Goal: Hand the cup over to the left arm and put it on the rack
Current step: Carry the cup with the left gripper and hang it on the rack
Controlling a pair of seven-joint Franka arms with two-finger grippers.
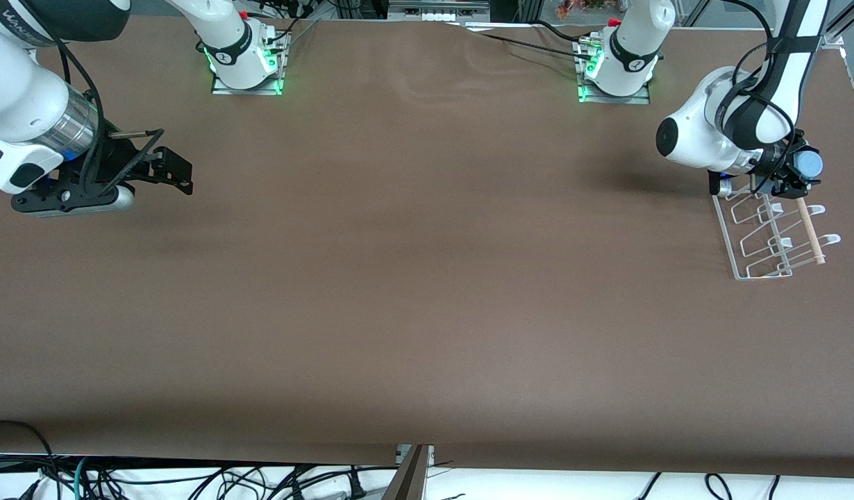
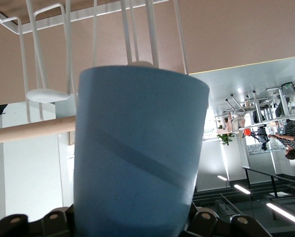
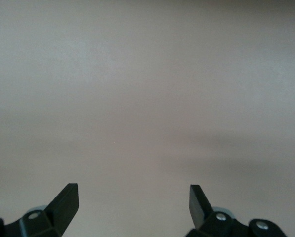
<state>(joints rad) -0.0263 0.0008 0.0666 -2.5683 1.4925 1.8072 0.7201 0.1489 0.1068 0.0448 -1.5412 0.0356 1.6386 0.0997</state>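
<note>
The left tool [image 1: 788,182] pinches the cup [image 2: 137,153] just over the rack [image 1: 767,239], where a wire could snag its rim, while the right tool [image 3: 133,197] waits spread over the bare desk [image 1: 427,278].

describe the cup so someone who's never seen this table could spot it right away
Go to the left arm's end of the brown table, where a white wire rack with a wooden dowel stands. The left gripper hangs over the rack's end nearest the arm bases, shut on the cup. It is the only light-blue thing there: a plain, handleless, slightly tapered tumbler.
</note>
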